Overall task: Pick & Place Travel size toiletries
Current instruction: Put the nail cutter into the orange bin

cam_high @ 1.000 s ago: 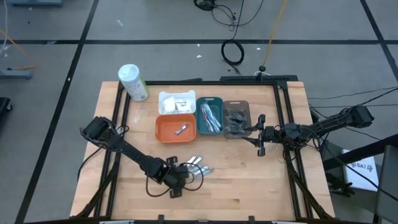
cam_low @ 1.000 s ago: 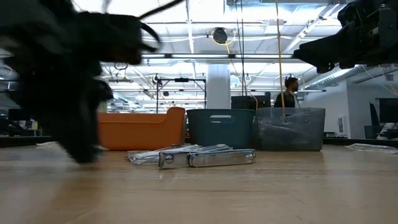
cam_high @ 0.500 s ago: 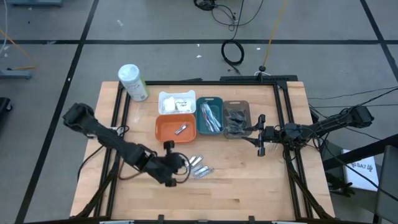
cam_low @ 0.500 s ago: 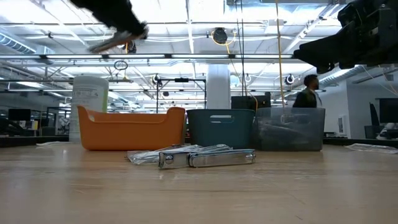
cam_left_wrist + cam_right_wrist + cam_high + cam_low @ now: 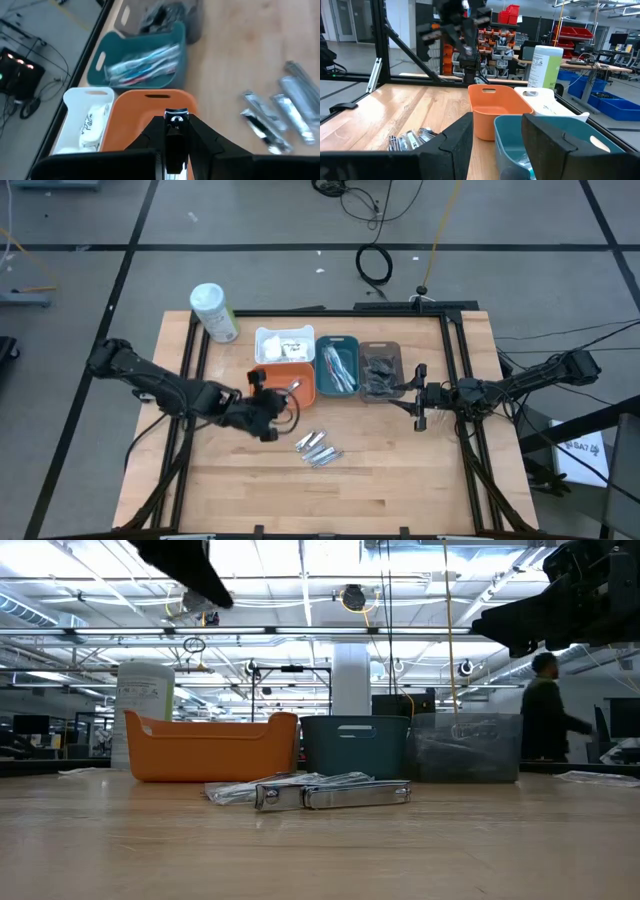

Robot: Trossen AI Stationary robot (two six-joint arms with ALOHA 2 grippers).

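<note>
Silvery nail clippers: three on table, one in left claw

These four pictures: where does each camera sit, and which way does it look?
High view: above the table, looking straight down; both arms show, left claw at the orange tray, right claw beside the grey tray.
Low view: at tabletop height, looking level across at the silvery nail clippers; arms hang in from above.
Left wrist view: on the left arm, looking down into the orange tray; its shut claw holds a nail clipper.
Right wrist view: on the right arm, looking across the trays; its fingers show.
All views share the orange tray.
</note>
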